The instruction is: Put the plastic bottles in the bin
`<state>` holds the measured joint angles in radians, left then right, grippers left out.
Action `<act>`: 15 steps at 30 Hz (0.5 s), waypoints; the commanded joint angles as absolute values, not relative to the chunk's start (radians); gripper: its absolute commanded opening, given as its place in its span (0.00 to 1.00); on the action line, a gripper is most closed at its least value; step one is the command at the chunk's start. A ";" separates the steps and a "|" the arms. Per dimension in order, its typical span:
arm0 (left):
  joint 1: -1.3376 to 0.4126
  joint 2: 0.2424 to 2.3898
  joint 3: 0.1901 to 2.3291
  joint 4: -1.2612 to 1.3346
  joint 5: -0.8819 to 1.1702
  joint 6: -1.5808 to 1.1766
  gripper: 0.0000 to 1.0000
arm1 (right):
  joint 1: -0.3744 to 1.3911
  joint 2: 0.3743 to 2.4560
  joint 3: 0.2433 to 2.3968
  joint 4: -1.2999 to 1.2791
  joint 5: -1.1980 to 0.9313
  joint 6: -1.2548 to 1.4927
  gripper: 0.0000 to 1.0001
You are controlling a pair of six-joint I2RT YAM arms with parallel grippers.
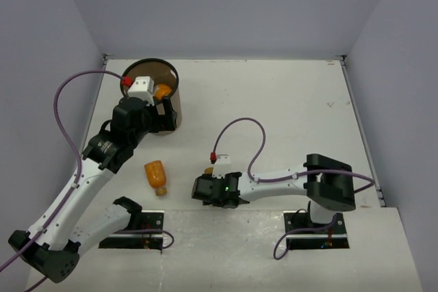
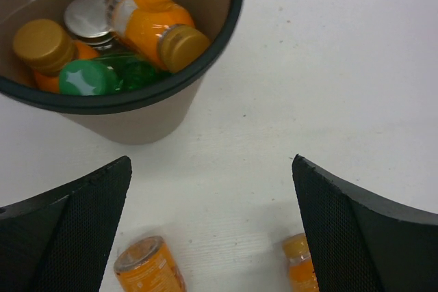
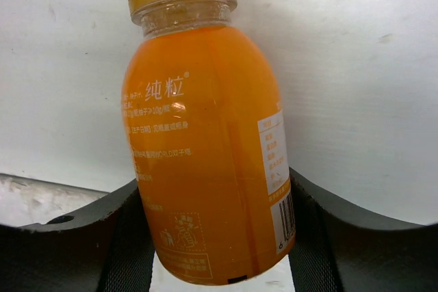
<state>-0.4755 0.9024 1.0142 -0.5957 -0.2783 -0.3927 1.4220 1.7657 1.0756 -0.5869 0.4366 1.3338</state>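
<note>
Over at the far left of the white counter [image 1: 287, 100], the bin [image 2: 137, 117] stands upright with four bottles showing inside. The top bottle [image 2: 144, 15] is orange and lies on its side, its gold cap toward the rim nearest my left wrist. A second bottle [image 2: 42, 47], also orange with a gold cap, sits cap-up at the other side. A green bottle [image 2: 92, 76] rests beside it against the bin wall, green cap facing up. A silver cap [image 2: 87, 15] shows between the two orange ones; what lies under it is hidden.

My left fingers [image 2: 75, 223] are spread wide and hold nothing. They hang over bare counter just beside the bin. My right fingers [image 3: 68, 244] are pinching the held bottle [image 3: 205, 155] low on its body, one finger pressed to each side, with its gold cap pointing away from me. It is full of orange liquid and carries white print and a barcode label. I cannot tell whether it is off the counter.

A loose bottle [image 1: 156, 176], orange, lies on its side on the counter between my two arms. It is near my left forearm, well apart from the bin, and nothing touches it.

The counter is matte, with faint scuffs toward the far right. Pale grey-lilac walls [image 1: 226, 5] close it in at the left, back and right. A purple cable [image 1: 65, 100] loops from my left arm, and another runs from my right.
</note>
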 commanded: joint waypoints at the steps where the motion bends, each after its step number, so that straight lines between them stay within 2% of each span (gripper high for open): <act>1: -0.474 0.876 0.983 -0.485 -0.078 -0.394 1.00 | 1.420 1.584 0.991 -0.543 0.584 1.223 0.12; 3: -0.474 0.852 0.945 -0.428 0.061 -0.402 1.00 | 1.420 1.419 0.931 -0.457 0.641 1.114 0.08; 4: -0.474 0.842 0.931 -0.360 0.210 -0.413 1.00 | 1.420 1.352 0.860 -0.419 0.693 0.997 0.06; 6: -0.476 0.810 0.878 -0.269 0.360 -0.443 1.00 | 1.419 1.200 0.777 -0.277 0.722 0.866 0.06; 7: -0.476 0.802 0.853 -0.145 0.514 -0.490 1.00 | 1.419 1.037 0.681 -0.208 0.718 0.713 0.06; 9: -0.477 0.784 0.786 -0.011 0.641 -0.553 1.00 | 1.407 0.866 0.582 -0.010 0.687 0.576 0.06; 10: -0.482 0.781 0.760 0.158 0.735 -0.628 1.00 | 1.395 0.700 0.498 0.059 0.658 0.475 0.06; 13: -0.555 0.784 0.661 0.457 0.792 -0.733 1.00 | 1.359 0.431 0.363 0.271 0.447 0.355 0.09; 15: -0.697 0.804 0.667 0.541 0.720 -0.692 1.00 | 1.353 0.347 0.341 0.275 0.413 0.331 0.10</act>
<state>-0.5568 0.7940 0.6804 0.1799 0.6147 -0.6292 1.3579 0.4297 0.3962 0.0685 0.5255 0.5339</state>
